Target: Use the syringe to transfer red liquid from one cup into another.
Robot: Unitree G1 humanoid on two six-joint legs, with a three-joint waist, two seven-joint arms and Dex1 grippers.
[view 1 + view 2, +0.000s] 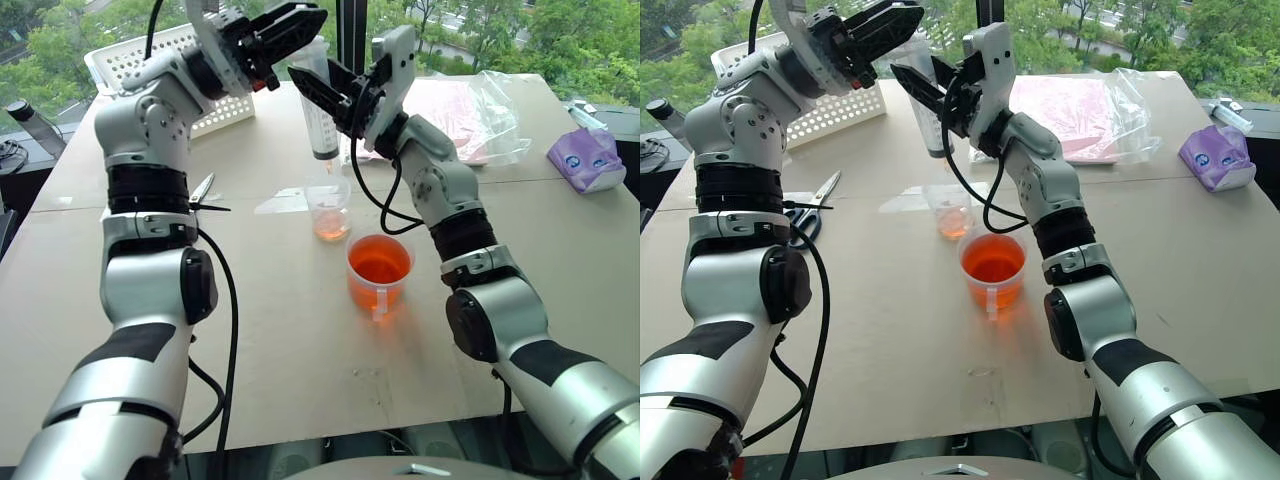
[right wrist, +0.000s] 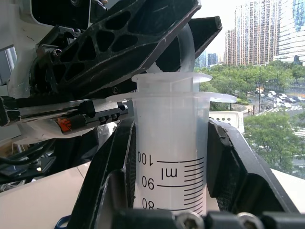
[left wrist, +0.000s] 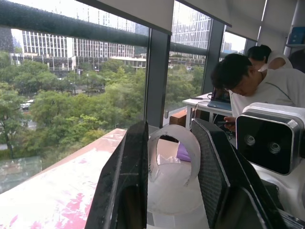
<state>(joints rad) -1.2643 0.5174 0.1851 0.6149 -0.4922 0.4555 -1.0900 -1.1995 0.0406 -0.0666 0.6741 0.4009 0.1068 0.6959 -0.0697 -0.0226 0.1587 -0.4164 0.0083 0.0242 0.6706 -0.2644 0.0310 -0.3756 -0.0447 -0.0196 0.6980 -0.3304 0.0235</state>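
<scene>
My right fingers [image 1: 318, 100] clamp the syringe [image 1: 318, 110] barrel upright above the small cup [image 1: 329, 208]; left fingers [image 1: 290, 30] pinch its plunger top.

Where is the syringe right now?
In the left eye view the syringe hangs upright above the small cup, its barrel clamped in the right claw and its plunger top between the left claw's fingers.

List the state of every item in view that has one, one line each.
syringe: upright, plunger pushed in, tip above the small cup
left gripper: shut on the plunger top
right gripper: shut on the barrel
small cup: upright, thin layer of red liquid
large cup: upright, about half full
scissors: lying flat
</scene>
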